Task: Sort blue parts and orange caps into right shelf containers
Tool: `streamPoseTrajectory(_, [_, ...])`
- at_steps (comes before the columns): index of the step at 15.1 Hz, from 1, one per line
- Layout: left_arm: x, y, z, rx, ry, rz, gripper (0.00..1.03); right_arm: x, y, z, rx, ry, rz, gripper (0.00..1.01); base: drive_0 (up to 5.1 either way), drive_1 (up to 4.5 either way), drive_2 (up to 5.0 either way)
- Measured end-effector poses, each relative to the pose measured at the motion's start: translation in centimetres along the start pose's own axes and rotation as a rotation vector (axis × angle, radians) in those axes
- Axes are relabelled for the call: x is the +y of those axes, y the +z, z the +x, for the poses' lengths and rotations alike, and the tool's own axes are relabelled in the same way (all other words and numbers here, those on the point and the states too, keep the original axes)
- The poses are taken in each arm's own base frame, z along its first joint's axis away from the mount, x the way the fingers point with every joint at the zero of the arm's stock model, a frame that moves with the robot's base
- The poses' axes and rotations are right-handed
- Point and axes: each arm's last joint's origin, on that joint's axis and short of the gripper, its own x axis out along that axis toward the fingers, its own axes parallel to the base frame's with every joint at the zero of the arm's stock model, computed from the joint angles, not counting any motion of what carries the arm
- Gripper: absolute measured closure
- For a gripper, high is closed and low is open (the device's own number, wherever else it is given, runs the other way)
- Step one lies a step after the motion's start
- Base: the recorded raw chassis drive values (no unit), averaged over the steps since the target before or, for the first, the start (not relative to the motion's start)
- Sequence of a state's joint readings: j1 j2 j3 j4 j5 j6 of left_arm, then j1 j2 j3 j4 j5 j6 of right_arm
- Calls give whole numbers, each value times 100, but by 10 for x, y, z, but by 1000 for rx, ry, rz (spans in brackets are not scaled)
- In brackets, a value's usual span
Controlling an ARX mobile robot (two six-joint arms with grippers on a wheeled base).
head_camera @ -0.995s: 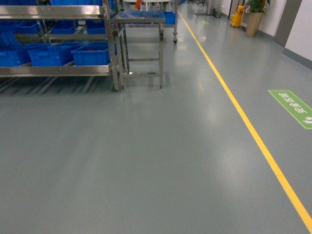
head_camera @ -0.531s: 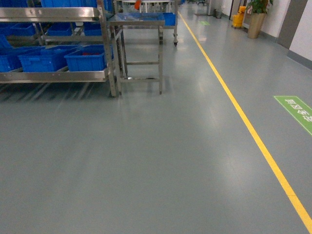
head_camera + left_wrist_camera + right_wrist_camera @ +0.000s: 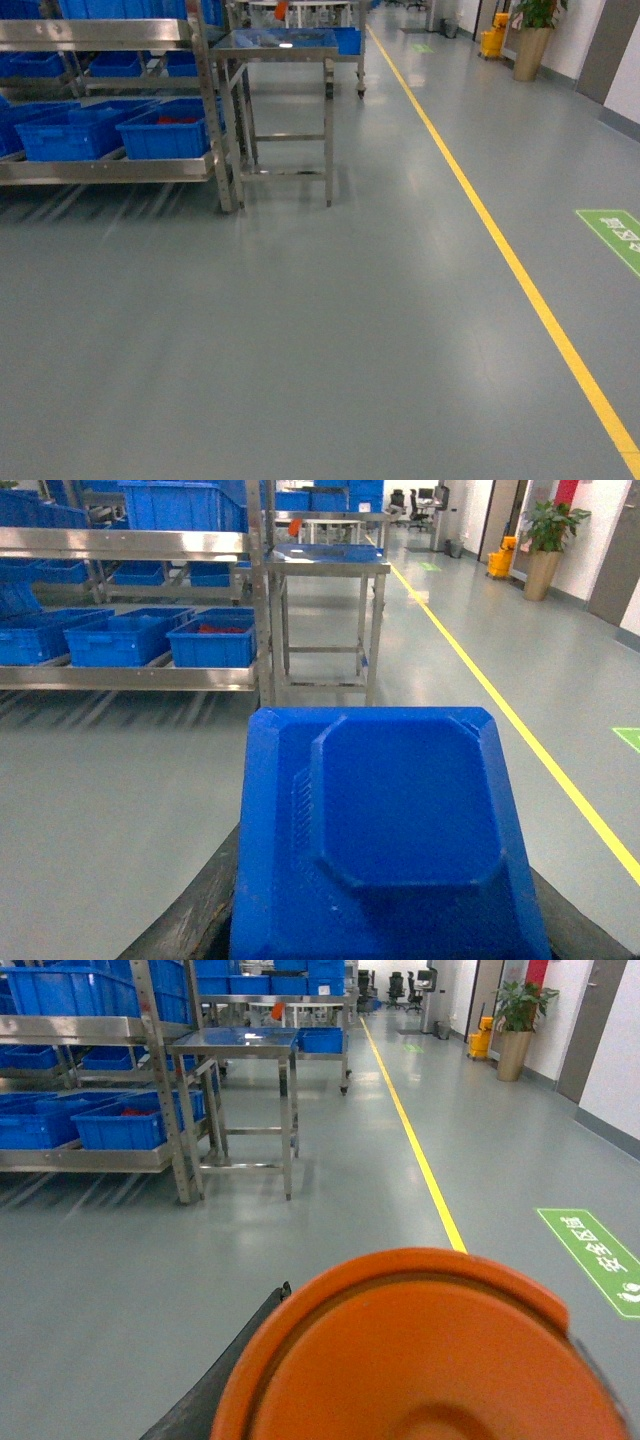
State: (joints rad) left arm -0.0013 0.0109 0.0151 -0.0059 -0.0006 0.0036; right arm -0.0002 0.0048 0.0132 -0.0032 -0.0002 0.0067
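Note:
In the left wrist view a big blue part point(image 3: 400, 820) with a raised octagonal face fills the lower frame, and my left gripper point(image 3: 385, 935) is shut on it, black fingers point(image 3: 200, 915) showing at its sides. In the right wrist view my right gripper point(image 3: 420, 1390) is shut on a round orange cap point(image 3: 420, 1350). The steel shelf point(image 3: 100, 168) stands far left with bright-blue containers point(image 3: 165, 135) on its lower level; the rightmost one holds something red. The same containers point(image 3: 212, 640) show in the left wrist view. Neither gripper appears in the head view.
A steel table point(image 3: 280, 45) with a blue top stands just right of the shelf. A yellow floor line point(image 3: 500, 250) runs along the aisle, with a green floor sign point(image 3: 615, 235) to its right. A potted plant point(image 3: 530, 35) and yellow bucket stand far back.
The head view has rolled forward: the shelf, table and green floor sign sit lower and nearer in the frame than one second ago.

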Motion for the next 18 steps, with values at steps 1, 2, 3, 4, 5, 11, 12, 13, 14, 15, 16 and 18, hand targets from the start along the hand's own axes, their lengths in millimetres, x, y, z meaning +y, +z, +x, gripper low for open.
streamPoseTrajectory(1, [0, 0, 0, 1, 0, 0, 60, 0, 0, 0, 4, 0, 0, 57, -5, 426, -437])
streamPoseTrajectory(2, [0, 0, 0, -2, -1, 0, 60, 0, 0, 0, 0, 0, 0, 57, -2, 430, -434])
streamPoseTrajectory(3, [0, 0, 0, 3, 0, 0, 60, 0, 0, 0, 4, 0, 0, 57, 6, 437, -426])
streamPoseTrajectory(4, [0, 0, 0, -3, -1, 0, 60, 0, 0, 0, 1, 0, 0, 57, 0, 432, -431])
streamPoseTrajectory(5, [0, 0, 0, 0, 0, 0, 60, 0, 0, 0, 0, 0, 0, 57, 0, 432, -431])
streamPoseTrajectory(11, [0, 0, 0, 2, -1, 0, 60, 0, 0, 0, 3, 0, 0, 57, -2, 429, -434])
streamPoseTrajectory(12, [0, 0, 0, 0, 0, 0, 60, 0, 0, 0, 3, 0, 0, 57, 1, 433, -431])
streamPoseTrajectory(13, [0, 0, 0, 2, 0, 0, 60, 0, 0, 0, 3, 0, 0, 57, 2, 434, -430])
streamPoseTrajectory(14, [0, 0, 0, -1, 0, 0, 60, 0, 0, 0, 1, 0, 0, 57, 2, 434, -430])
streamPoseTrajectory(15, [0, 0, 0, -2, -1, 0, 60, 0, 0, 0, 2, 0, 0, 57, 2, 434, -430])
streamPoseTrajectory(16, [0, 0, 0, 2, 0, 0, 60, 0, 0, 0, 3, 0, 0, 57, 11, 443, -420])
streamPoseTrajectory(18, [0, 0, 0, 1, -1, 0, 60, 0, 0, 0, 3, 0, 0, 57, 3, 436, -429])
